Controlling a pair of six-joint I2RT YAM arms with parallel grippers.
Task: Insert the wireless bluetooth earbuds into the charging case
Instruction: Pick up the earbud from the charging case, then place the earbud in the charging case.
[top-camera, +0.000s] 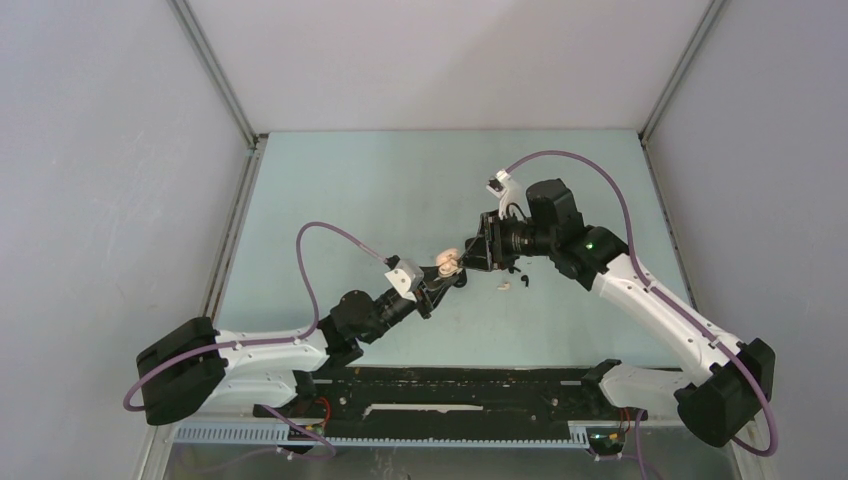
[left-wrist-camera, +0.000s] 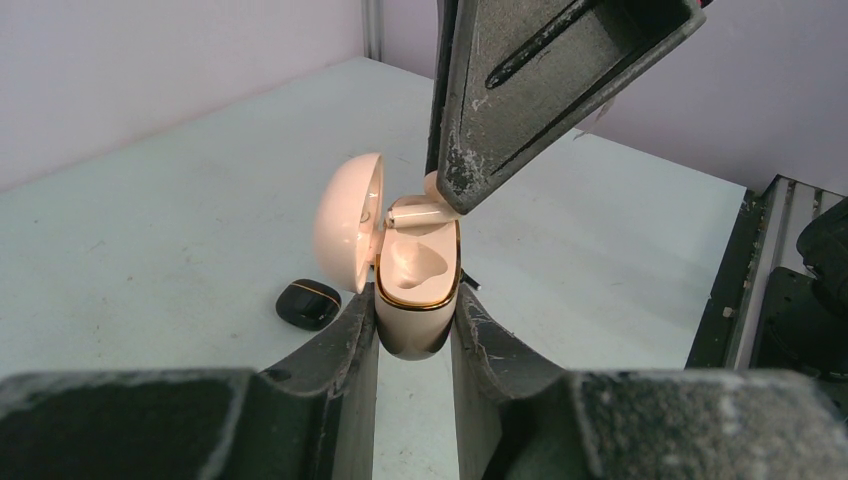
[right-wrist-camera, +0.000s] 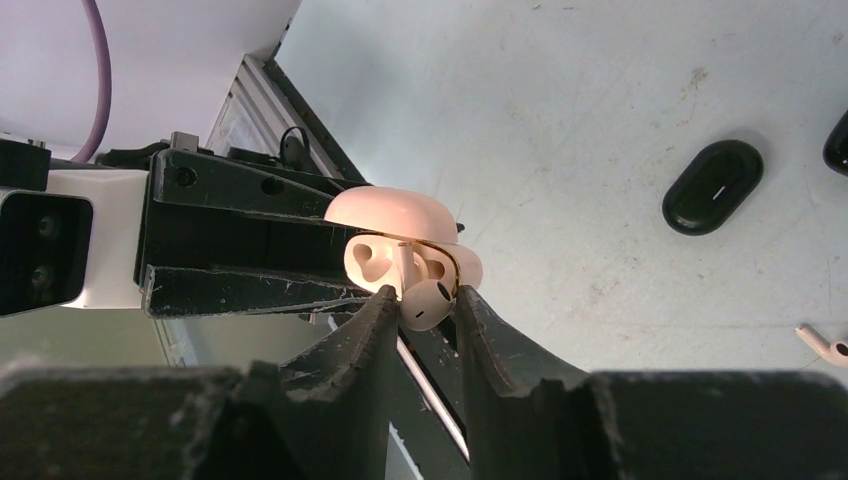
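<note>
My left tool (left-wrist-camera: 415, 325) is pressed onto the cream charging case (left-wrist-camera: 418, 272), whose lid is swung open. My right tool (right-wrist-camera: 424, 300) pinches one cream earbud (right-wrist-camera: 428, 306), held right at the case's open mouth. Another white earbud (right-wrist-camera: 822, 342) lies loose on the worktop (right-wrist-camera: 600, 80), near a black pebble-shaped case (right-wrist-camera: 712, 186).

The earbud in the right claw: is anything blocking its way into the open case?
Nothing visible. The lid is swung aside, and the earbud held by the right gripper sits at an open pocket of the case.
</note>
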